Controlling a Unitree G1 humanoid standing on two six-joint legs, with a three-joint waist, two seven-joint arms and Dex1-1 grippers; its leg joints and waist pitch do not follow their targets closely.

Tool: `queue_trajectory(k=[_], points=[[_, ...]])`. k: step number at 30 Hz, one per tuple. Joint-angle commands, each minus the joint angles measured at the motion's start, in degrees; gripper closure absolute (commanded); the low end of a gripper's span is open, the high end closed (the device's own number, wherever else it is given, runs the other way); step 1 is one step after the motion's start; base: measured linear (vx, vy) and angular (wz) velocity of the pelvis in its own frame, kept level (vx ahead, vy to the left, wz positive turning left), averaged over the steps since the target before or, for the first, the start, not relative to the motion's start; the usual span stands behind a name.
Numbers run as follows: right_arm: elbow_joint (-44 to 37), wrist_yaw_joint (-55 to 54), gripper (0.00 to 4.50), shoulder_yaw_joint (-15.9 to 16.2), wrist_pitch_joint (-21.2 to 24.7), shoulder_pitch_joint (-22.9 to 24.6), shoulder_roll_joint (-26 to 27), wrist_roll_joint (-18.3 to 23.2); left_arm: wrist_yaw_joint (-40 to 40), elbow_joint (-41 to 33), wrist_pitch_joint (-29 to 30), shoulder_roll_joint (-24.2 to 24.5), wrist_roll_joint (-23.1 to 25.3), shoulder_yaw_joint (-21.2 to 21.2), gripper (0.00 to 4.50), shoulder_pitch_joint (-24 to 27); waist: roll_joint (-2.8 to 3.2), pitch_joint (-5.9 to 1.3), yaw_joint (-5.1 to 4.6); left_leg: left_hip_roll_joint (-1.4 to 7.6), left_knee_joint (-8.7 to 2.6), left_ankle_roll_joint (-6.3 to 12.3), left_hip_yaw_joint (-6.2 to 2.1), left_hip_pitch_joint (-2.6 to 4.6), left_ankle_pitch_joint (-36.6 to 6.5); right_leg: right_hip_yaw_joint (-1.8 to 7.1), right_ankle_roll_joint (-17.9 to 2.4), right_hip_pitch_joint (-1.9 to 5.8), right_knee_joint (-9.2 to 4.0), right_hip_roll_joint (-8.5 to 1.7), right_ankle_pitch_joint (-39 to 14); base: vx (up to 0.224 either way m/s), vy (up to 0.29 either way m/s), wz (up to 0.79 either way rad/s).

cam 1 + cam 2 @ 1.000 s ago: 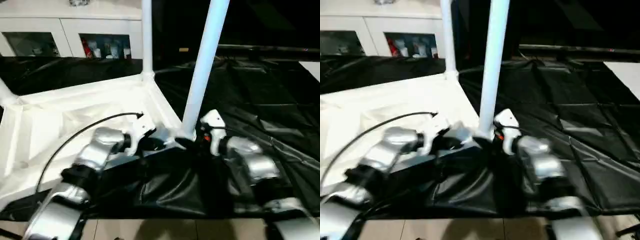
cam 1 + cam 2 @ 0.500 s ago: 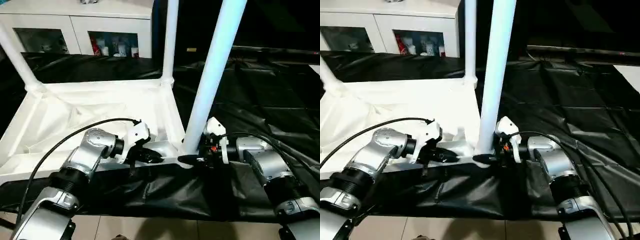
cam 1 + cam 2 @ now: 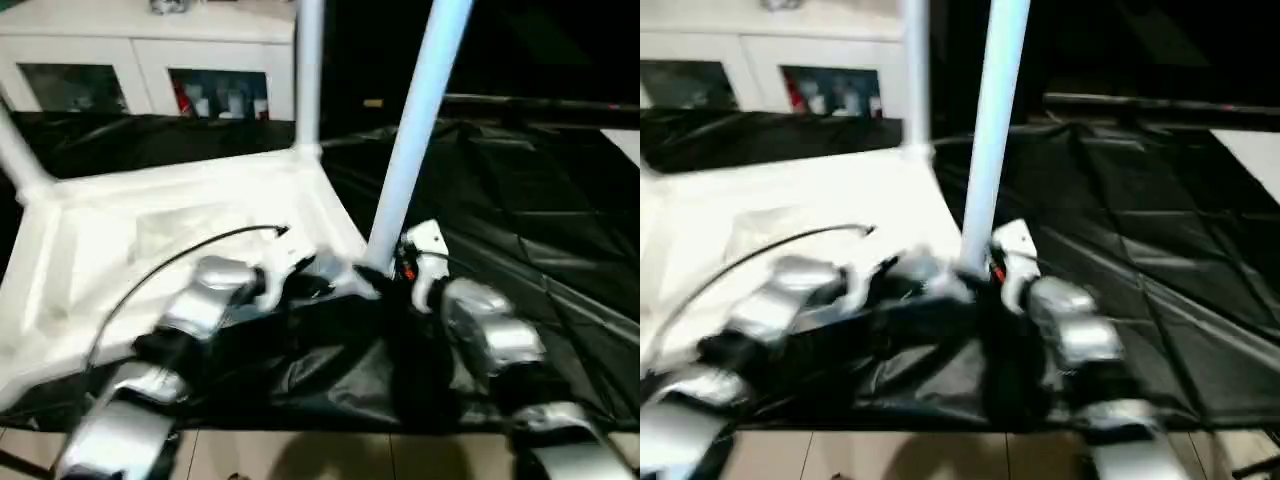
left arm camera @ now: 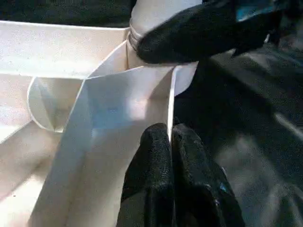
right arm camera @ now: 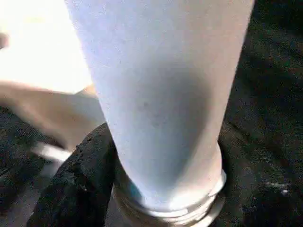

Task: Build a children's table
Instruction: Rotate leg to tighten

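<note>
The children's table lies upside down, its white ribbed top [image 3: 150, 230] on a black sheet. Three white legs stand up from corner sockets: a near one [image 3: 410, 150], a far one [image 3: 308, 80] and one at the far left [image 3: 18, 155]. My left gripper [image 4: 171, 135] is shut on the thin rim of the top beside the near corner [image 3: 325, 285]. My right gripper [image 3: 385, 275] is closed around the base of the near leg [image 5: 161, 94], with one black finger [image 5: 80, 179] pressed against it just above the socket collar. That finger [image 4: 189, 35] also shows in the left wrist view.
A white glass-door cabinet [image 3: 150, 60] stands behind the table. The black sheet [image 3: 520, 200] spreads wide to the right, crumpled near my arms. A strip of light floor [image 3: 300, 460] runs along the near edge.
The head views have shifted and blurred. Both grippers stay at the near corner. The right fingers have drawn in around the base of the leg.
</note>
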Motion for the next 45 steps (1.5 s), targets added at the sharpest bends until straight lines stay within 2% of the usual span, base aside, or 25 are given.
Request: queue_trajectory(k=[1, 4, 5, 6, 7, 10, 12, 13, 17, 19, 20, 22, 24, 25, 26, 28, 29, 31, 32, 34, 38, 39, 42, 44, 45], points=[[2.5, -1.5, 1.77, 5.3, 1.0, 0.6, 6.5, -1.7, 7.1, 1.4, 0.0, -5.0, -0.8, 0.9, 4.50, -2.5, -0.25, -2.99, -0.36, 1.53, -4.47, -1.61, -1.50, 1.13, -20.5, 1.64, -8.3, 1.09, -5.83, -3.72, -24.9, 0.000, 0.000, 0.00], [3.2, 0.0, 1.77, 7.5, -1.9, -0.1, 8.7, -2.8, 8.0, 3.0, -1.4, -6.6, -0.2, 0.6, 4.50, -3.5, -0.24, -3.00, -0.50, 1.44, -4.36, -0.59, -1.34, 0.99, -20.3, 1.69, -8.9, 1.14, -5.87, -3.65, -22.7, 0.000, 0.000, 0.00], [3.5, 0.8, 1.42, 8.0, -2.9, -0.3, 8.9, -2.9, 8.0, 3.6, -2.0, -7.0, -0.2, 0.7, 4.50, -3.8, -0.19, -3.04, -0.50, 1.44, -4.30, 0.02, -1.29, 0.95, -20.3, 1.70, -9.2, 1.19, -5.86, -3.70, -22.3, 0.000, 0.000, 0.00], [3.5, 1.5, 1.42, 7.8, -2.9, -0.5, 8.9, -2.4, 7.6, 3.5, -2.1, -6.9, -0.3, 0.7, 4.50, -3.8, -0.18, -3.04, -0.48, 1.47, -4.30, 0.16, -1.28, 0.95, -20.2, 1.72, -9.3, 1.24, -5.85, -3.73, -22.1, 0.000, 0.000, 0.00], [3.3, 3.2, 1.08, 7.1, -2.6, -0.8, 8.6, -1.3, 6.2, 3.3, -2.4, -6.7, -0.4, 0.5, 4.50, -3.7, -0.10, -2.99, -0.46, 1.51, -4.40, 0.47, -1.33, 0.80, -20.0, 1.70, -9.4, 1.36, -5.80, -3.75, -22.1, 0.000, 0.000, 0.00], [2.2, 5.8, 0.93, 7.2, -2.3, -0.9, 6.8, -0.9, 3.3, 2.2, -3.0, -5.5, -0.5, -0.1, 4.50, -3.1, -0.08, -2.97, -0.47, 1.54, -4.46, 0.58, -1.42, 0.77, -20.6, 1.65, -9.2, 1.41, -5.91, -3.80, -23.1, 0.000, 0.000, 0.00], [1.4, 7.6, 0.64, 7.3, -2.2, -0.8, 5.4, -1.1, 1.2, 1.6, -3.4, -4.4, -0.4, -0.6, 4.50, -2.6, -0.08, -3.01, -0.46, 1.60, -4.45, 0.63, -1.39, 0.82, -20.5, 1.69, -9.2, 1.36, -5.92, -3.81, -23.0, 0.000, 0.000, 0.00], [-0.2, 12.4, 0.64, 7.9, -1.9, -0.3, 3.1, -0.2, -1.4, 0.7, -3.9, -3.0, -0.6, -0.9, 4.50, -2.0, -0.13, -3.07, -0.43, 1.60, -4.49, 0.99, -1.46, 0.66, -20.1, 1.64, -9.4, 1.66, -5.80, -3.77, -22.0, 0.000, 0.000, 0.00], [-3.6, 23.0, 0.64, 9.6, -1.4, 1.0, -2.6, 1.3, -8.1, -1.4, -5.4, 0.4, -1.0, -1.7, 4.50, -0.3, -0.19, -3.40, -0.23, 1.63, -4.11, 2.59, -1.16, 0.33, -15.9, 1.73, -11.5, 2.21, -5.08, -3.80, -14.1, 0.000, 0.000, 0.00], [-5.0, 27.6, 0.64, 10.2, -0.9, 1.5, -5.5, 1.9, -13.1, -3.8, -5.1, 2.7, -1.7, -2.7, 4.50, 1.2, -0.33, -3.67, -0.08, 1.74, -3.78, 3.83, -0.95, 0.04, -12.1, 1.60, -13.6, 2.69, -4.29, -3.72, -7.6, 0.000, 0.000, 0.00], [-5.1, 27.7, 0.64, 10.2, -0.9, 1.5, -5.6, 1.9, -13.2, -3.9, -5.1, 2.8, -1.7, -2.7, 4.50, 1.2, -0.27, -3.67, 0.04, 1.78, -3.75, 4.13, -0.92, 0.02, -11.4, 1.58, -13.9, 2.78, -4.17, -3.71, -6.4, 0.000, 0.000, 0.00], [-6.3, 33.4, 0.64, 10.4, -0.8, 1.8, -9.0, 1.9, -20.4, -8.0, -3.8, 6.2, -2.8, -4.4, 4.50, 3.5, 0.02, -3.77, 0.26, 2.00, -3.57, 4.82, -0.71, 0.08, -9.9, 1.33, -15.4, 2.80, -3.68, -3.51, -3.0, 0.000, 0.000, 0.00], [-6.5, 35.3, 0.64, 10.5, -0.6, 1.9, -10.1, 1.9, -22.2, -9.3, -3.4, 7.3, -3.0, -4.8, 4.50, 4.2, 0.16, -3.68, 0.35, 2.15, -3.56, 4.86, -0.57, 0.29, -10.5, 1.27, -15.9, 2.55, -3.79, -3.50, -3.3, 0.000, 0.000, 0.00], [-6.8, 38.6, 0.64, 10.7, -0.2, 1.9, -11.9, 2.0, -24.9, -11.4, -2.8, 9.1, -3.5, -5.2, 4.50, 5.3, -0.02, -3.54, 0.55, 2.28, -3.68, 4.34, -0.56, 0.38, -11.8, 1.22, -16.0, 2.59, -3.89, -3.49, -5.3, 0.000, 0.000, 0.00], [-6.8, 38.6, 0.64, 10.7, -0.2, 1.9, -11.9, 2.0, -24.9, -11.4, -2.8, 9.1, -3.5, -5.2, 4.50, 5.3, 0.10, -3.50, 0.72, 2.39, -3.72, 4.15, -0.57, 0.47, -12.1, 1.24, -15.9, 2.49, -3.91, -3.56, -6.0, 0.000, 0.000, 0.00], [-7.1, 41.0, 0.64, 11.2, 0.2, 1.7, -13.2, 2.2, -26.5, -12.4, -2.9, 10.4, -3.6, -5.1, 4.50, 6.0, 0.25, -3.24, 1.02, 2.47, -4.00, 2.77, -0.54, 0.84, -14.3, 1.28, -15.0, 2.10, -4.30, -3.49, -10.3, 0.000, 0.000, 0.00], [-7.3, 41.9, 0.64, 11.4, 0.5, 1.5, -13.6, 2.3, -27.0, -12.9, -3.1, 10.9, -3.7, -5.1, 4.50, 6.2, 0.10, -3.13, 1.00, 2.47, -4.13, 1.98, -0.61, 0.87, -15.4, 1.28, -14.5, 2.08, -4.38, -3.51, -12.3, 0.000, 0.000, 0.00], [-7.5, 43.1, 0.64, 11.9, 0.8, 1.4, -14.1, 2.4, -27.6, -13.6, -2.9, 11.5, -3.9, -5.1, 4.50, 6.6, 0.17, -3.16, 1.00, 2.46, -4.22, 1.28, -0.69, 0.88, -15.9, 1.33, -13.9, 2.06, -4.44, -3.57, -13.4, 0.000, 0.000, 0.00], [-7.5, 43.8, 0.78, 12.3, 1.1, 1.4, -14.3, 2.4, -28.0, -13.9, -2.9, 11.8, -3.9, -5.2, 4.50, 6.7, 0.17, -3.17, 0.97, 2.49, -4.26, 1.12, -0.69, 0.88, -15.8, 1.37, -13.8, 2.08, -4.44, -3.59, -13.2, 0.000, 0.000, 0.00], [-7.4, 44.5, 0.88, 12.6, 1.2, 1.2, -14.5, 2.3, -28.3, -14.3, -2.6, 12.3, -4.0, -5.3, 4.50, 6.9, -0.23, -3.25, 0.91, 2.38, -4.16, 1.16, -0.65, 0.81, -15.2, 1.36, -13.7, 2.12, -4.33, -3.58, -12.6, 0.000, 0.000, 0.00], [-7.8, 44.2, 1.14, 12.7, 1.4, 1.8, -13.6, 2.5, -26.7, -14.7, -2.6, 12.2, -4.0, -4.7, 4.50, 7.1, -0.19, -3.38, 1.02, 2.24, -3.92, 1.72, -0.58, 0.63, -12.8, 1.38, -14.1, 2.27, -4.09, -3.58, -9.9, 0.000, 0.000, 0.00], [-7.8, 44.0, 1.22, 12.7, 1.4, 1.9, -13.4, 2.5, -26.3, -14.4, -2.8, 12.0, -3.9, -4.5, 4.50, 7.0, -0.38, -3.36, 1.01, 2.23, -3.89, 1.98, -0.54, 0.63, -12.6, 1.36, -14.1, 2.23, -4.05, -3.57, -9.7, 0.000, 0.000, 0.00], [-6.5, 38.7, 1.42, 12.0, 2.3, 2.5, -11.4, 1.6, -22.0, -12.5, -2.5, 10.2, -3.1, -3.7, 4.50, 6.1, -0.41, -3.25, 0.95, 2.18, -3.95, 1.78, -0.59, 0.58, -12.7, 1.35, -13.8, 2.19, -4.16, -3.62, -10.9, 0.000, 0.000, 0.00], [-2.9, 29.5, 1.61, 11.1, 1.5, 2.2, -9.0, -1.1, -17.1, -10.2, -1.5, 8.1, -2.3, -2.8, 4.50, 5.0, -0.40, -3.04, 0.71, 2.09, -4.03, 1.07, -0.60, 0.73, -14.2, 1.42, -13.2, 1.87, -4.58, -3.68, -14.1, 0.000, 0.000, 0.00], [-1.1, 25.2, 1.67, 10.5, 1.0, 1.8, -7.9, -2.0, -14.8, -9.3, -0.9, 7.1, -1.9, -2.6, 4.50, 4.4, -0.61, -2.79, 0.45, 1.98, -4.21, 0.24, -0.75, 0.87, -16.2, 1.41, -12.1, 1.70, -5.01, -3.75, -18.4, 0.000, 0.000, 0.00]])
